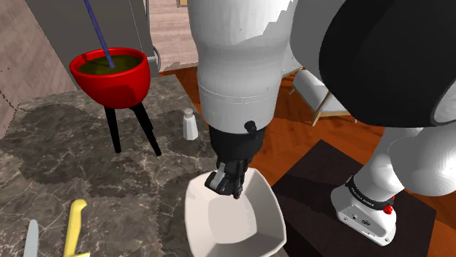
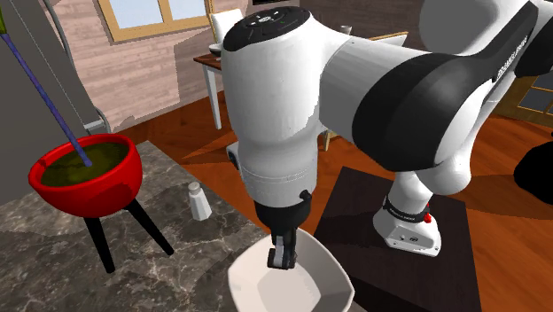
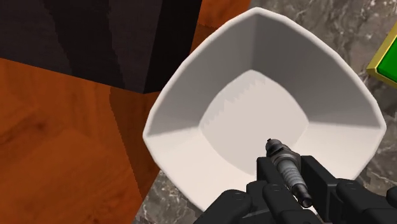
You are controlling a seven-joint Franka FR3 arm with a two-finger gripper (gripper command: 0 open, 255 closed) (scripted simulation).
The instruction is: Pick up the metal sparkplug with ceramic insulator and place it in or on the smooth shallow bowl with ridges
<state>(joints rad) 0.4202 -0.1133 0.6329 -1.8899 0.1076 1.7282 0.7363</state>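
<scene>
**Holding the spark plug [image 3: 284, 160] over the bowl [image 3: 203, 83]**

The gripper [image 3: 290, 170] is clenched on the plug's body, tip protruding; both hang over the white bowl at the countertop [image 1: 88, 168] edge; judged light, rigid, slippery; insulator brittle; grip the metal body.

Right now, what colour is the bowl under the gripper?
The bowl is white, clearest in the wrist view.
</scene>
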